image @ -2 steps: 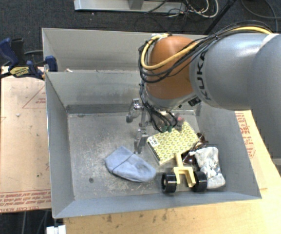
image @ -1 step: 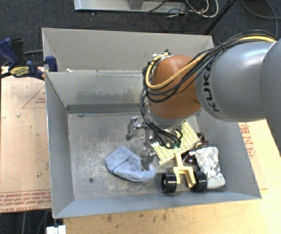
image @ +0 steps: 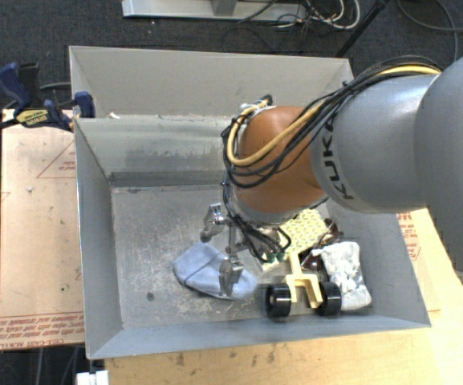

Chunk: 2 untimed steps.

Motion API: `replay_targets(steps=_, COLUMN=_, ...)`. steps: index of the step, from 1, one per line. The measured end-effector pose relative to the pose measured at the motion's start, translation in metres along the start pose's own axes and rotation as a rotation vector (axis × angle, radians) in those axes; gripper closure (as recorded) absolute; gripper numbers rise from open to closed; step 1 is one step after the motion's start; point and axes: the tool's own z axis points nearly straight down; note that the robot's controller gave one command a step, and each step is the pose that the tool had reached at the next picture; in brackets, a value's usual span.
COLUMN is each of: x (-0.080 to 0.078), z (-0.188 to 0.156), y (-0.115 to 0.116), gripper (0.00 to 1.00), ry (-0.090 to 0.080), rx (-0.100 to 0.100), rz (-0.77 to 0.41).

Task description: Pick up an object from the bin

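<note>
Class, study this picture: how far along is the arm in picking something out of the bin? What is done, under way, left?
Done: the gripper is low inside the bin, at the right edge of a pale blue crumpled cloth near the front. In hand: the grasp itself, which cannot be confirmed. Left: the lift; the cloth lies on the bin floor, beside a black-wheeled toy.

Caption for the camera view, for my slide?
Gripper low over a crumpled pale blue cloth near the front of the grey bin.
</note>
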Motion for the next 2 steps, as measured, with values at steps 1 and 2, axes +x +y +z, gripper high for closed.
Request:
replay_targets(steps=1, x=-0.001, z=0.055, y=0.000, gripper=0.00, ry=-0.012, rx=-0.001, rz=0.005)
replay_targets(steps=2, x=0.012, z=0.055, y=-0.011, gripper=1.00, ry=-0.018, rx=-0.004, rz=0.041)
